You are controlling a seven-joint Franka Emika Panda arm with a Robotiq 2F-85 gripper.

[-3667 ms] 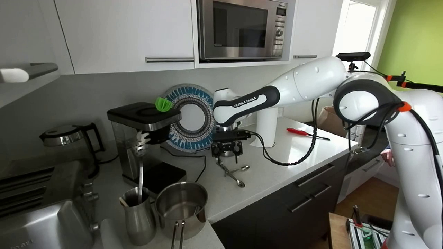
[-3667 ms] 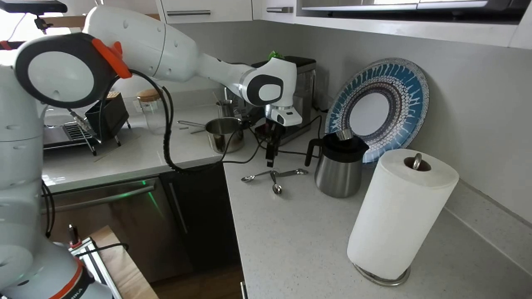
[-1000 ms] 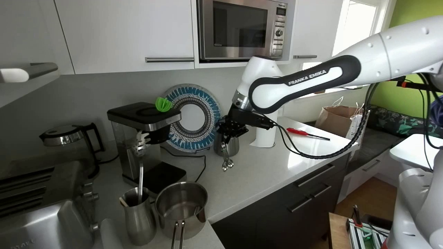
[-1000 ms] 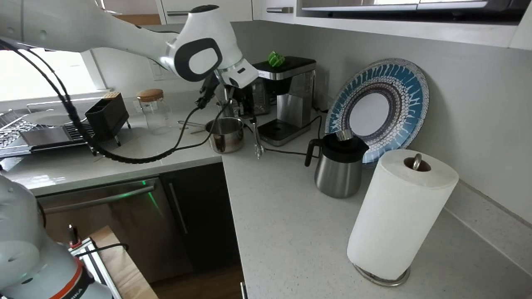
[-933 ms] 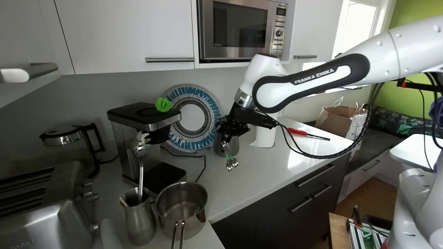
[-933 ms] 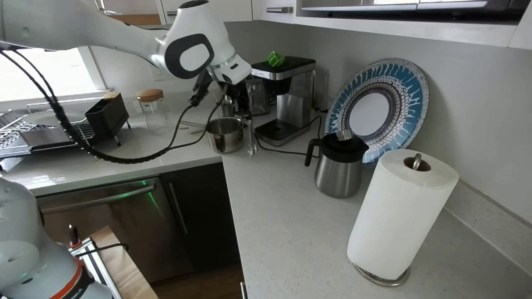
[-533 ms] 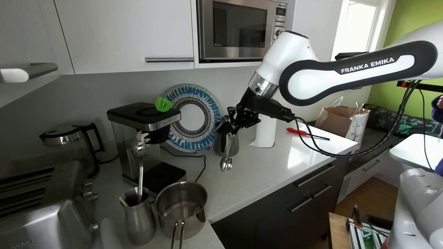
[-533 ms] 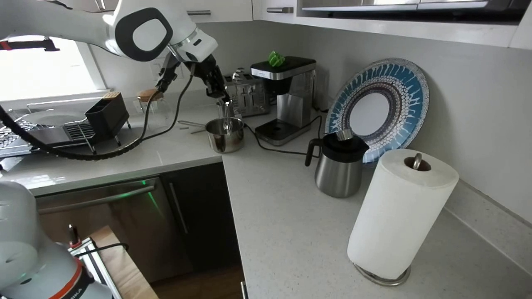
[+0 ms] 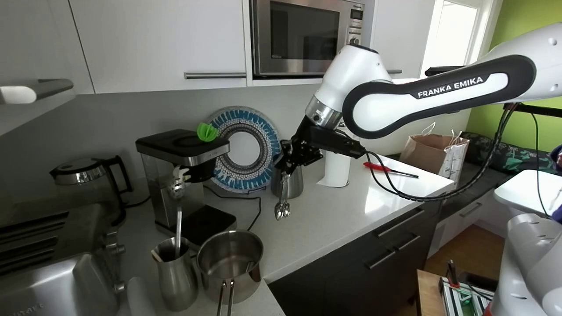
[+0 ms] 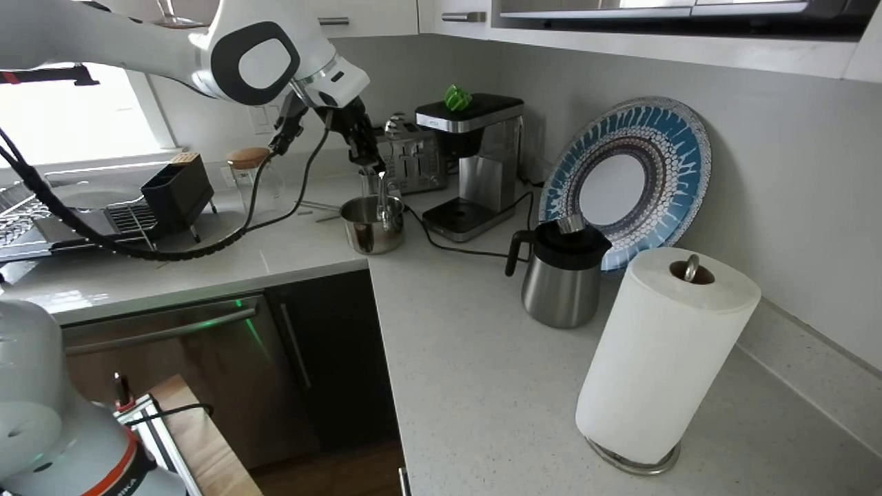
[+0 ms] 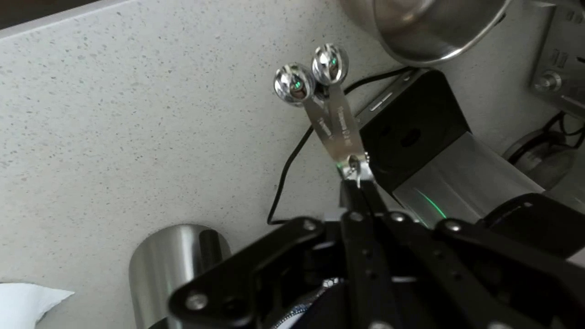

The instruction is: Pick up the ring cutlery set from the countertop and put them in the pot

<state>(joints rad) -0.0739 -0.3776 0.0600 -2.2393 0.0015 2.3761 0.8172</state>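
Note:
The ring cutlery set (image 11: 340, 132), thin silvery spoons joined at a ring, hangs from my gripper (image 11: 359, 186), which is shut on its ring end. Its shiny bowls point down and away from the fingers. In an exterior view the set (image 9: 283, 197) hangs above the countertop (image 9: 316, 224), behind the pot (image 9: 249, 284). Another exterior view has the gripper (image 10: 377, 167) higher than the pot (image 10: 372, 238), the cutlery overlapping its rim in the picture. The wrist view shows the bowls beside the pot (image 11: 425, 57), apart from its rim.
A steel jug with utensils (image 9: 179, 285) stands against the pot's side. The coffee machine (image 9: 184, 149), its black cable and a thermos jug (image 10: 561, 289) are close by. A paper towel roll (image 10: 665, 358), a patterned plate (image 10: 630, 172) and a red-handled tool (image 9: 377, 166) are farther off.
The cutlery lay spread on the countertop under the gripper; now it is lifted and hangs bunched from it. The arm has carried it up and toward the pot, lately shifting only slightly.

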